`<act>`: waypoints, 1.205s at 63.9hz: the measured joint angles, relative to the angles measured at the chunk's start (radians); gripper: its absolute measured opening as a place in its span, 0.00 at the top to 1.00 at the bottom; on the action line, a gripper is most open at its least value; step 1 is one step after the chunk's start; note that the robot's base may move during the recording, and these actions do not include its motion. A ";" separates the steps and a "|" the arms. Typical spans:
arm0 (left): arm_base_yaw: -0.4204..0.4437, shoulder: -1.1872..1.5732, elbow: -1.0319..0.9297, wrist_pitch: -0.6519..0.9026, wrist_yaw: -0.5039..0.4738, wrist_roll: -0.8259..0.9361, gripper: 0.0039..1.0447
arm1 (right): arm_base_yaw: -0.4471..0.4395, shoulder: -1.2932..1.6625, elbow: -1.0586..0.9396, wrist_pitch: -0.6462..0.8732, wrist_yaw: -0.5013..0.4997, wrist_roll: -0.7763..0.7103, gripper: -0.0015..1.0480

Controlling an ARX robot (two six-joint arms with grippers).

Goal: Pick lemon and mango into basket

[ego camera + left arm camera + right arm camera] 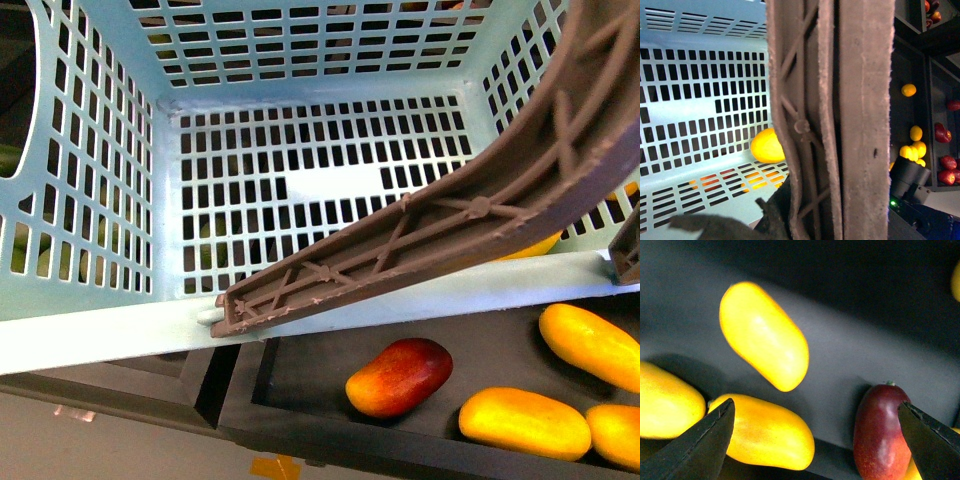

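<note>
— Dark shelves (935, 75) stand beyond the basket (100, 335), with yellow and red fruit in their compartments. What of the fruit that matters?

— The lemon (767, 146) is inside the basket, lying on the slotted plastic right beside the brown handle (420, 235). The handle hides part of it. From the front only a sliver of yellow shows under the handle's curve.

— And the mango?

— The mango (524, 422) is outside the basket, in the dark tray (300, 400) just below the basket's near rim. A red-and-yellow mango (398, 376) lies beside it, and the other yellow mangoes (595, 345) are on its far side.

— The arms?

— The right gripper (815, 405) hangs over that tray with its jaws spread wide and nothing between them. Yellow mangoes and the red one lie beneath it. The left gripper is harder to read. Only a dark ragged shape (767, 217) shows low against the handle, so I can't tell whether it is spread or closed.

— The handle itself?

— It slants across the basket's open top, its end resting on the near rim.
</note>
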 joint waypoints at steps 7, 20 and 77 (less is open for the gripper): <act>0.000 0.000 0.000 0.000 -0.005 0.000 0.86 | 0.041 0.097 0.049 -0.026 -0.012 -0.098 0.08; 0.000 0.000 0.000 0.000 -0.016 0.001 0.86 | 0.097 0.212 0.147 -0.079 -0.008 -0.208 0.08; 0.000 0.000 0.000 0.000 -0.011 0.000 0.86 | 0.160 0.521 0.466 -0.122 0.010 -0.143 0.08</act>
